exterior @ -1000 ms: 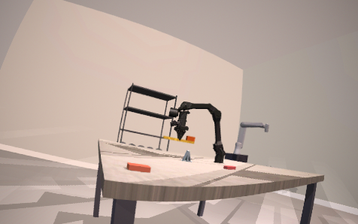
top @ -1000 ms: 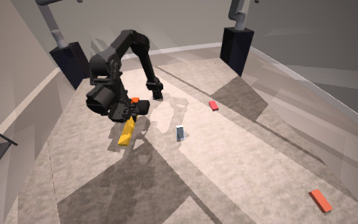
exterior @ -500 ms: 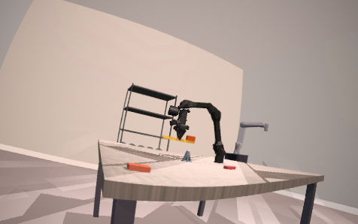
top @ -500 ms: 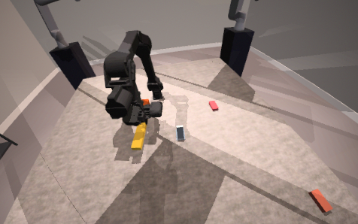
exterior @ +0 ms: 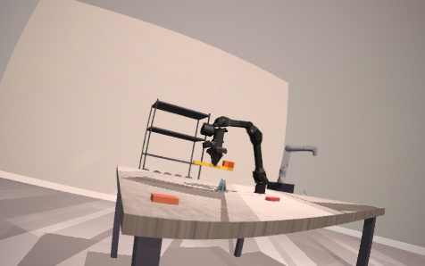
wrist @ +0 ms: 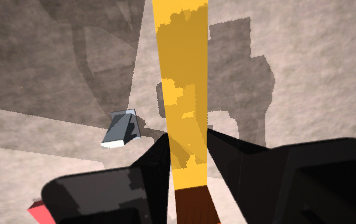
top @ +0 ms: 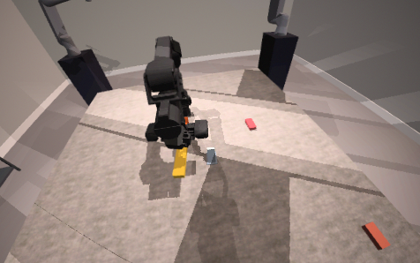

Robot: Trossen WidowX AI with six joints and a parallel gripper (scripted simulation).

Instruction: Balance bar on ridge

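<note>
My gripper is shut on a yellow bar with an orange end. It holds the bar in the air above the table, roughly level. The ridge is a small grey-blue wedge standing on the table. It lies a little to the side of the bar, below it, and the bar does not touch it.
A small red block lies beyond the ridge. An orange block lies near the table's front corner. Two dark pedestals with other arms stand at the back. A shelf rack stands behind the table.
</note>
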